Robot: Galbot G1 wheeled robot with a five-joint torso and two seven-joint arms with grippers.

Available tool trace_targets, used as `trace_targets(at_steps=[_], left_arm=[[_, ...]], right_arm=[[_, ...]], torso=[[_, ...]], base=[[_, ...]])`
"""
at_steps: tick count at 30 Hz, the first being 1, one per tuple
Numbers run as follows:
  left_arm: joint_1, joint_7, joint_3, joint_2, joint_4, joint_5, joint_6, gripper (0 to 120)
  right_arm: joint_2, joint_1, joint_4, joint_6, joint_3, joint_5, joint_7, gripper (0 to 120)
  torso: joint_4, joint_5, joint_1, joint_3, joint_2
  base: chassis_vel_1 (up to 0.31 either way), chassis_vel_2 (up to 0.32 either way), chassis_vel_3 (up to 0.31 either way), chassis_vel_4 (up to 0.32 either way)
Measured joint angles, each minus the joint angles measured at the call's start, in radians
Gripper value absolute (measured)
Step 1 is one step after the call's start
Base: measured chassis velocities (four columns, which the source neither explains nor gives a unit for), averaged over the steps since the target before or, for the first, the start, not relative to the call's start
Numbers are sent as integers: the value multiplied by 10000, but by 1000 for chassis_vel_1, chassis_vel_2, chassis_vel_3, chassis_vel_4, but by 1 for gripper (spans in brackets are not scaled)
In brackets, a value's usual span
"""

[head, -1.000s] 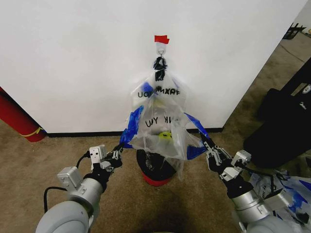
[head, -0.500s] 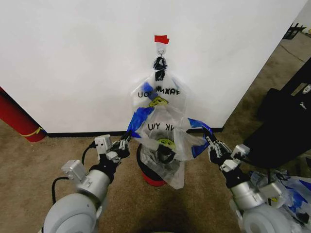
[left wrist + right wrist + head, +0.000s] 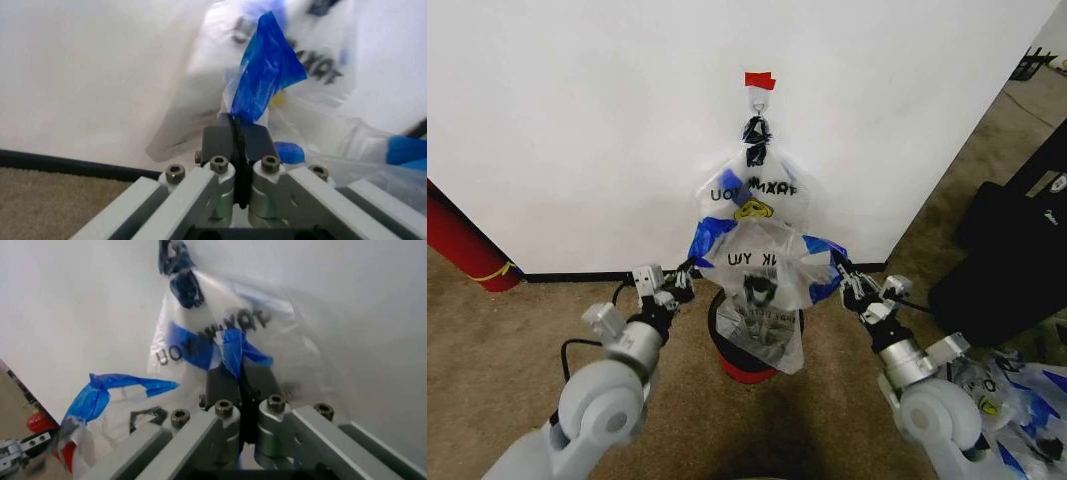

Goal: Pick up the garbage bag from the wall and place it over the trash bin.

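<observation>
The garbage bag, clear plastic with black lettering and blue handles, is stretched open between my two grippers just above the trash bin, a black mesh bin with a red base. The bag's body droops in front of the bin and hides most of it. My left gripper is shut on one blue handle. My right gripper is shut on the other blue handle. More bags of the same kind hang from a hook on the white wall, under a red tape strip.
A large red cylinder leans at the wall on the left. A bulky black object stands on the right, with loose bags on the carpet in front of it. A black baseboard runs along the wall.
Both arms have reached forward toward the wall, carrying the bag's handles with them. The open bag has shifted back and now sits above the bin.
</observation>
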Motion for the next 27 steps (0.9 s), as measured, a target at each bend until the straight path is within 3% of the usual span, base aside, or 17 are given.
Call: trace_targets(at_steps=[8, 19, 27], left_arm=[[1084, 235, 146, -544, 1015, 710, -609, 0], [2207, 233, 362, -834, 1087, 1497, -796, 0], [3174, 157, 224, -784, 680, 1759, -677, 0]], right_arm=[[438, -235, -1429, 674, -225, -751, -291, 0], [492, -1146, -2319, 1280, 41, -1849, -455, 0], [699, -2002, -1974, 1387, 111, -2343, -450, 0]], torso=[[3, -1, -1, -1, 0], [0, -1, -2, -2, 1], [2, -1, -2, -3, 1]], base=[[0, 0, 0, 0], [0, 0, 0, 0], [0, 0, 0, 0]])
